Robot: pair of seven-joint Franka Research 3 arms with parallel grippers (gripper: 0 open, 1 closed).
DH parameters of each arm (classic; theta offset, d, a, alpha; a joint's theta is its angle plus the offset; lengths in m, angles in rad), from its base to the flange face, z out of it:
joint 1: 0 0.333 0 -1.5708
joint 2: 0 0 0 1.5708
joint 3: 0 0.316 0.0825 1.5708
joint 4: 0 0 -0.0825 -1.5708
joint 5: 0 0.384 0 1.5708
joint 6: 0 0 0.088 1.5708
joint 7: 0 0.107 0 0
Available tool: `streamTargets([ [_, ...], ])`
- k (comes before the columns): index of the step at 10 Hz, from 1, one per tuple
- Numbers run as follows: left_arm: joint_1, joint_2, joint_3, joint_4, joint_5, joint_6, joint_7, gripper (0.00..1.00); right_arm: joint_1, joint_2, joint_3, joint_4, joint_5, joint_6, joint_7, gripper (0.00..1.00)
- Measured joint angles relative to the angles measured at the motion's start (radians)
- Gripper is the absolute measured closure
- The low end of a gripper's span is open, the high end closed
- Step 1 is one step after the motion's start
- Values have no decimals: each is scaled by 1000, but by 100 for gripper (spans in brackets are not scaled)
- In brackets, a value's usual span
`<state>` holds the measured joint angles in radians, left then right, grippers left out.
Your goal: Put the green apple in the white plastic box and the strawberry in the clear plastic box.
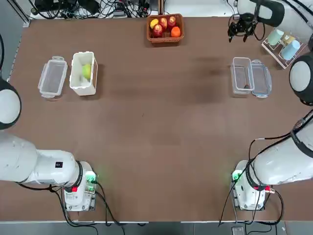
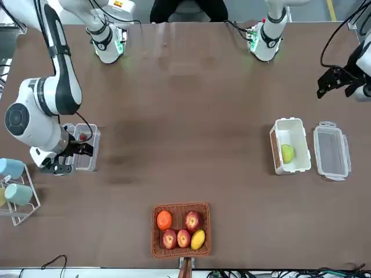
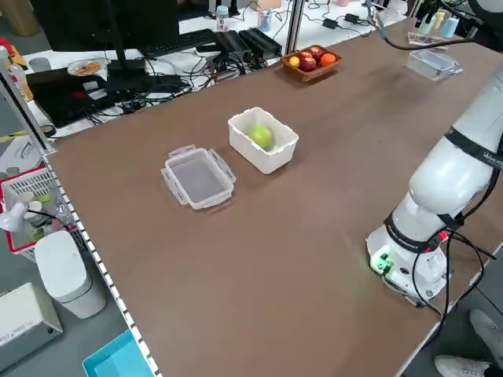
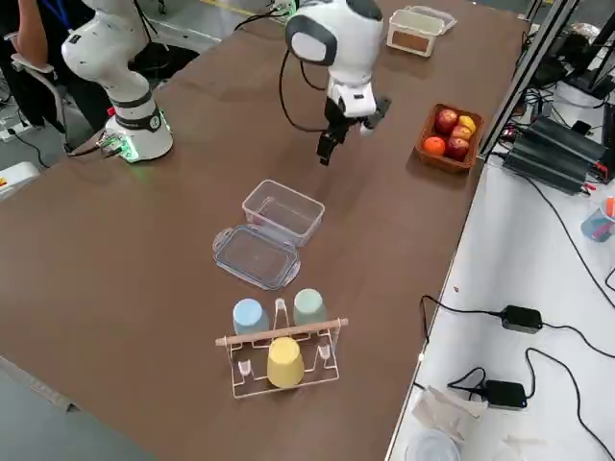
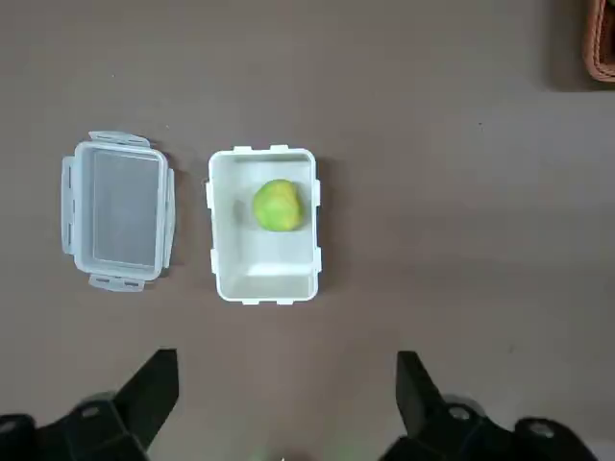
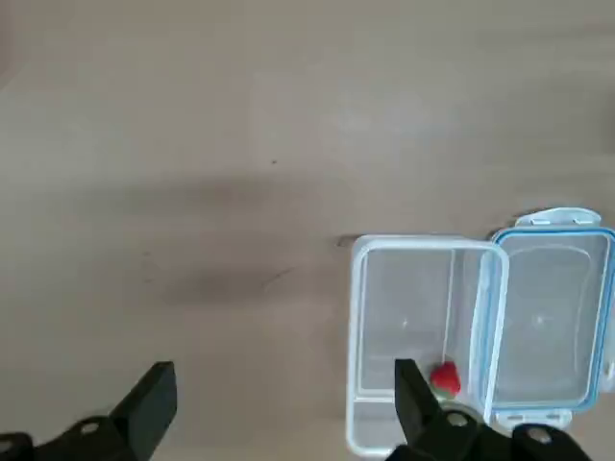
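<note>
Top view: brown table [image 1: 156,147], cables beyond the far edge; green apple [image 1: 86,71] inside white plastic box [image 1: 83,73], well left of the fruit basket [image 1: 165,28]. Clear plastic box [image 1: 241,76] well right of the basket.

Front view: cup rack [image 2: 17,197] left of the basket.

Left wrist view: left gripper [image 5: 283,384] wide open, empty, above the white box.

Right wrist view: strawberry [image 6: 443,377] in the clear box; right gripper [image 6: 279,394] wide open, empty.

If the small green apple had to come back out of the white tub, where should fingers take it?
Probably from straight above, fingers across the small yellow-green apple's rounded sides along the deep white plastic tub's long axis. The walls block any sideways approach, and the fruit sits near one end wall, leaving more room lengthwise.
</note>
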<state>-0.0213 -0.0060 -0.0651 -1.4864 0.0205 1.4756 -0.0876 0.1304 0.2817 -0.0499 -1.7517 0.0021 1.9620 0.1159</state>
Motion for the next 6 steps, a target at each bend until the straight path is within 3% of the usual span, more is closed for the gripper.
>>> streamTargets([
  [3,-1,0,-5,1,-23,-10,13,0,5,-40,-10,153,0,-186,11,0],
  [6,-3,0,-6,1,-24,-13,13,0,-7,-191,-26,180,0,-345,11,0],
])
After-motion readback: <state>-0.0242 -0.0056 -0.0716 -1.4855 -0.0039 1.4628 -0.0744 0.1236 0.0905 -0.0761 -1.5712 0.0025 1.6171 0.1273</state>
